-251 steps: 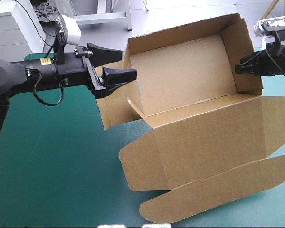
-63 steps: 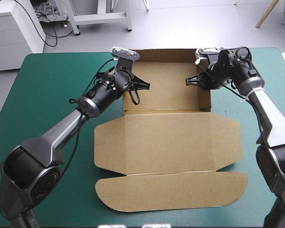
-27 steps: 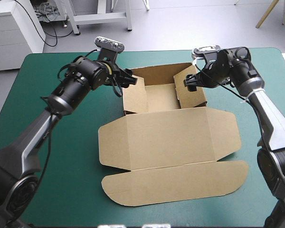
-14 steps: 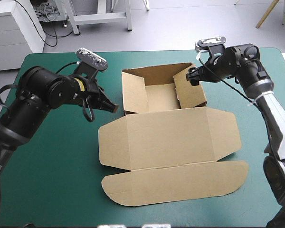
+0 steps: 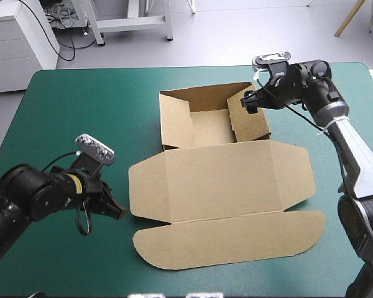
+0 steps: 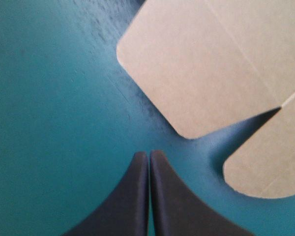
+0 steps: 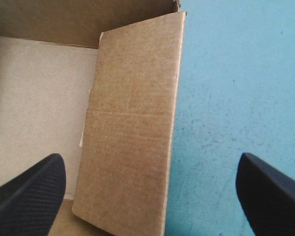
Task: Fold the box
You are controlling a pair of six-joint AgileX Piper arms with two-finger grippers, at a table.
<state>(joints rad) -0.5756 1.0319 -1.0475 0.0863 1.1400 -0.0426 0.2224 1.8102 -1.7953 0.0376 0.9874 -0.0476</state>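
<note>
The brown box [image 5: 214, 180] lies mid-table as an open tray [image 5: 208, 127] with its walls raised, toward the far side. Its lid lies flat toward the front, with a rounded front flap [image 5: 230, 239]. My left gripper [image 5: 117, 213] is shut and holds nothing, well above the cover just left of the lid's left flap [image 5: 143, 192]. In the left wrist view the shut fingertips [image 6: 148, 155] point at the flap's rounded corner [image 6: 201, 73]. My right gripper [image 5: 248, 102] stands open over the tray's right wall [image 7: 132, 123], both fingers still above it.
The teal-green cover [image 5: 68, 118] stretches wide to the left of the box, with a narrower strip on the right [image 5: 354, 205]. The lid's front flap reaches close to the table's front edge.
My left arm has drawn back from the tray's left wall to the front left of the table, and its fingers have shut. The right gripper has opened at the right wall.
</note>
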